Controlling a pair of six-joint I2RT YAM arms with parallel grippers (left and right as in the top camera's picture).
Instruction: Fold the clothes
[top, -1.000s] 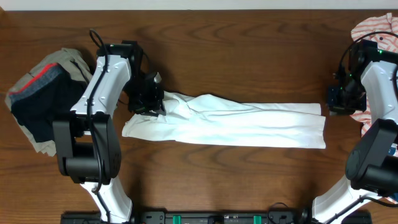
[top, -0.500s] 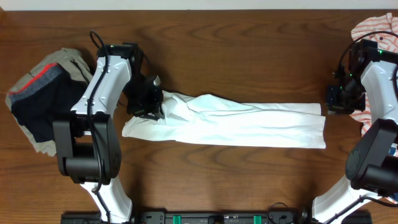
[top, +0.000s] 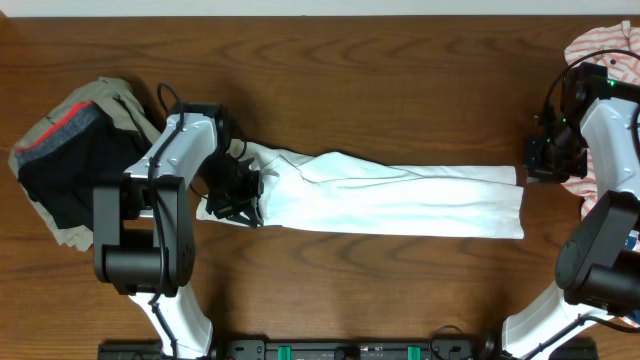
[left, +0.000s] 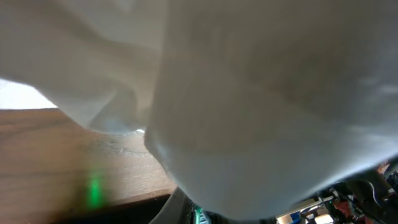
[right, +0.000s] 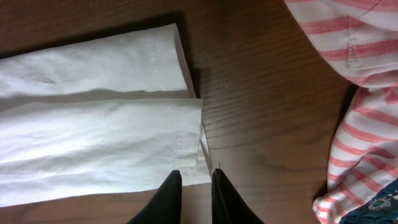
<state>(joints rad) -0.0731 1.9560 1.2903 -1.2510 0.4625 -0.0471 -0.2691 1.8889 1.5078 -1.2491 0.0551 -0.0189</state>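
The white garment (top: 400, 200) lies as a long folded strip across the tabletop (top: 380, 90). The left fingers (top: 238, 198) pinch its bunched left end. The right fingers (right: 169, 198), nearly together, hover just off its right hem corner; they do not grip it.

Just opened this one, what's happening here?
Two robot arms are folding a white garment, which lies as a long narrow strip across the table. The left gripper is clamped on its bunched left end. The right gripper hovers just off the right hem, jaws almost together; it grips nothing there.
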